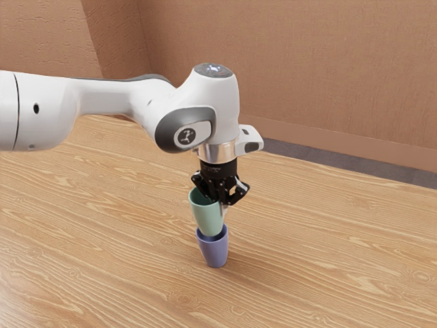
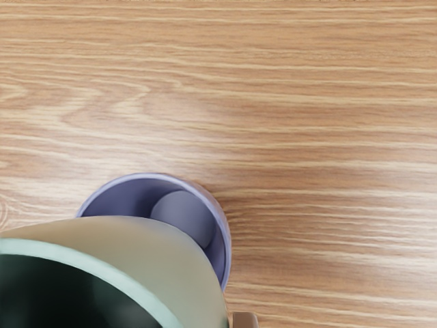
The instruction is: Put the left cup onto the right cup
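One broad table of light grained wood (image 1: 341, 273) is spread beneath the claw. A white jointed robot arm (image 1: 102, 102) is extended from the exterior view's left, with its black two-finger claw (image 1: 220, 197) pointed downward. A pale green tapered cup (image 1: 207, 213) is pinched at its rim wall between the narrowly parted fingers and hung tilted just under the claw. Its base is held above the mouth of a lavender tapered cup (image 1: 213, 251), stood upright on the table directly below the claw. In the wrist view, the lavender opening (image 2: 136, 195) is partly covered by the green wall (image 2: 136, 260).
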You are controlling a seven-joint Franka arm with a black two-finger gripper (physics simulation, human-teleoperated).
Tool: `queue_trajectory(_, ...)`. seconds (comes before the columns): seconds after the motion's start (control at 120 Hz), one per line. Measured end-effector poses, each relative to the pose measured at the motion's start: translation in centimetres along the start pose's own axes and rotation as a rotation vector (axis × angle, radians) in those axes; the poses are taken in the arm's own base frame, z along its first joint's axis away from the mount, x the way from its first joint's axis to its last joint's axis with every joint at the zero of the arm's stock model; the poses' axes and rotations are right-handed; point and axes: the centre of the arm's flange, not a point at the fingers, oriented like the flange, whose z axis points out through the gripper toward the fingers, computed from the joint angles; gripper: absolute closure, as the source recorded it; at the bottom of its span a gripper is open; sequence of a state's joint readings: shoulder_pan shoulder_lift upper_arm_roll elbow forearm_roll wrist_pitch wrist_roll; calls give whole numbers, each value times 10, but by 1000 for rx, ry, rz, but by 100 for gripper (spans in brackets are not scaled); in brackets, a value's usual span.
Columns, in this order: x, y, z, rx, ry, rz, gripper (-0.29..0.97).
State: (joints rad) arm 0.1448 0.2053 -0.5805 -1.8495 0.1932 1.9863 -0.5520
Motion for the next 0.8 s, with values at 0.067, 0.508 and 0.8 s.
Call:
queue_trajectory(0.067,1,1,1,-2,0,1,78)
queue_trajectory(0.508,5,-1,9,-9,-1,1,78)
queue_trajectory(0.8,7,-1,15,-14,-5,4,78)
